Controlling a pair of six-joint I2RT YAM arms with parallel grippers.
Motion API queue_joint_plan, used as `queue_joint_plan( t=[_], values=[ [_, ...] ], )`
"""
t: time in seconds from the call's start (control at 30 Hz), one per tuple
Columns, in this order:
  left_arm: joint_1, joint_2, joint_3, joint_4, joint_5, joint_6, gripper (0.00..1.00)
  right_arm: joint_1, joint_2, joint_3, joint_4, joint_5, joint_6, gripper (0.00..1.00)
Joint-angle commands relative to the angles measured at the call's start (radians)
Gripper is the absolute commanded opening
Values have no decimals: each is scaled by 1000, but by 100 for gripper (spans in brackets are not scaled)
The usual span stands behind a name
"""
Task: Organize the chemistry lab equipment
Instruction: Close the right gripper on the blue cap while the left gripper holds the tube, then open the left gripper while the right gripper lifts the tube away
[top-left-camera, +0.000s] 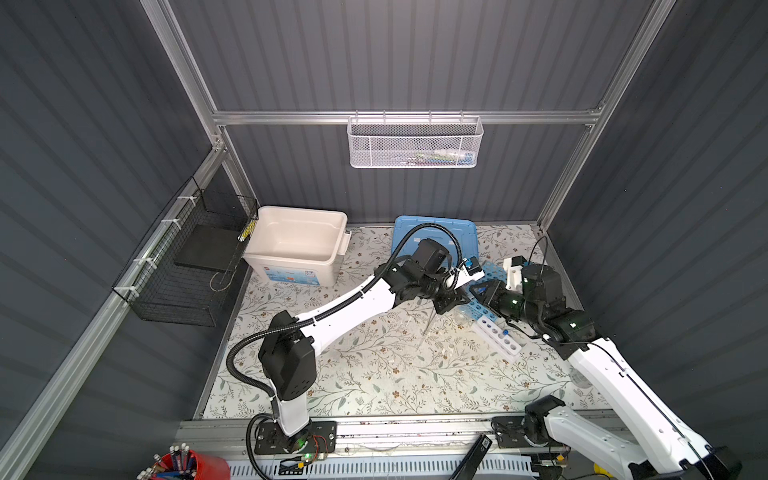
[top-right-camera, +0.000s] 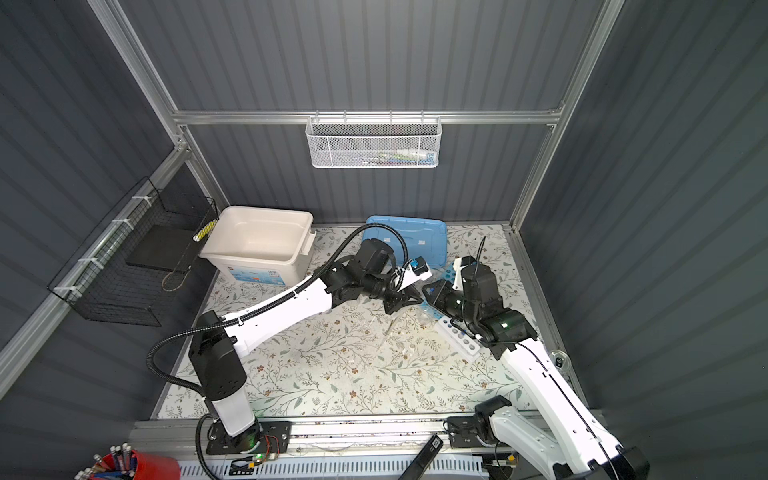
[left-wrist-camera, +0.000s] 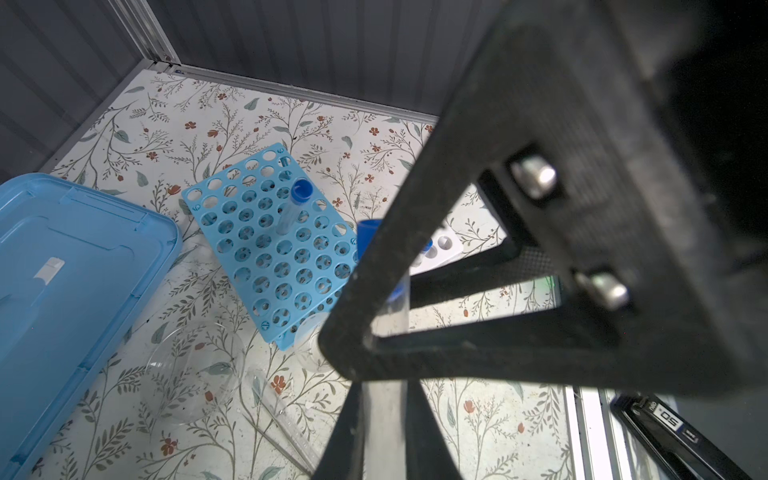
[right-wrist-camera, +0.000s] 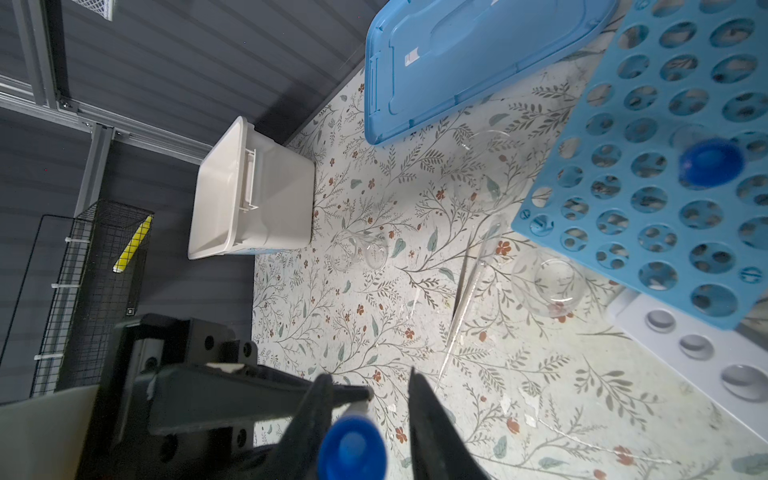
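Observation:
A clear blue-capped tube (left-wrist-camera: 384, 432) is held tilted in my left gripper (left-wrist-camera: 384, 399), which is shut on its body. Around the tube's blue cap (right-wrist-camera: 351, 449) stands my right gripper (right-wrist-camera: 370, 374), open, one finger against the cap and a gap at the other. In both top views the two grippers (top-left-camera: 451, 299) (top-left-camera: 478, 291) meet over the near end of the blue many-holed rack (left-wrist-camera: 270, 249). One capped tube (left-wrist-camera: 301, 191) stands in that rack. The small white rack (top-left-camera: 496, 334) lies beside it. Glass beakers (right-wrist-camera: 361, 251) (right-wrist-camera: 552, 286), a dish (left-wrist-camera: 195, 370) and thin rods (right-wrist-camera: 469, 291) lie on the floral mat.
The big white bin (top-left-camera: 297, 245) stands open at the back left. Its light-blue lid (top-left-camera: 465, 237) lies flat at the back, next to the blue rack. A black wire basket (top-left-camera: 183, 266) hangs on the left wall and a white mesh basket (top-left-camera: 415, 143) on the rear wall.

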Motion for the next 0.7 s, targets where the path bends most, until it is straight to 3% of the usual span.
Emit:
queue_joint_plan(
  t=[0.0,0.27,0.43,0.53,0.6,0.67],
  values=[
    [8,-37,-19,9,21,-17,16,8,6,30,22,15,-7,29],
    [7,-36,-24,17,23,-21,16,14,3,21,25,25,-6,20],
    [7,-46,-37,32,21,-26,23,16,8,18,31,24,-6,16],
    [9,-54,-46,44,15,-31,33,17,6,19,30,27,-9,15],
    [9,-58,-46,47,18,-36,49,17,5,22,23,35,-9,14],
    [9,-68,-56,61,18,-43,58,18,5,31,10,44,-20,13]
  ],
)
